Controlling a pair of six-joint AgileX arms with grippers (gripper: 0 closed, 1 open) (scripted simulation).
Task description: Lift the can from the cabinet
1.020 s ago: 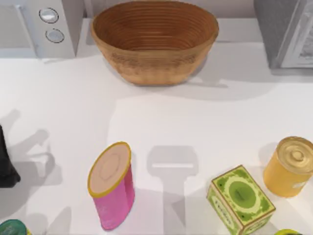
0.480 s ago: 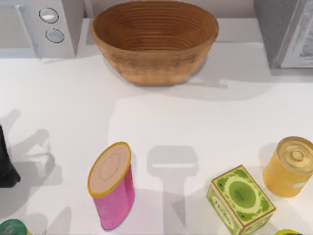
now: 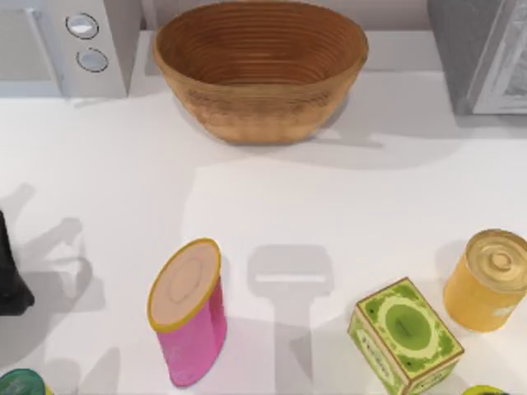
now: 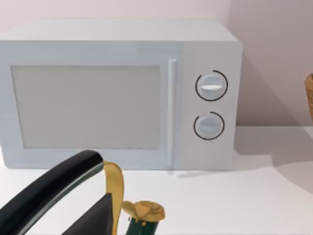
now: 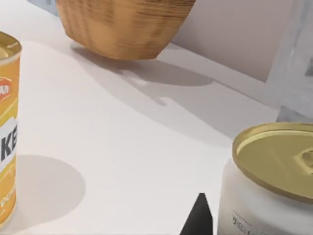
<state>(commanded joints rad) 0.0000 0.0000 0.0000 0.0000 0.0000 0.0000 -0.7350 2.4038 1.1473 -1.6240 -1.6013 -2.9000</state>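
A yellow can with a gold lid stands upright on the white cabinet near its right edge. In the right wrist view this orange-yellow can is off to one side, and a black tip of my right gripper shows beside a white can with a gold lid. My left gripper is a dark shape at the cabinet's left edge, far from the yellow can. Nothing is seen held by either gripper.
A pink tin with a yellow rim stands front centre and a green box front right. A woven basket sits at the back, between a microwave and a grey unit. A green bottle is near my left gripper.
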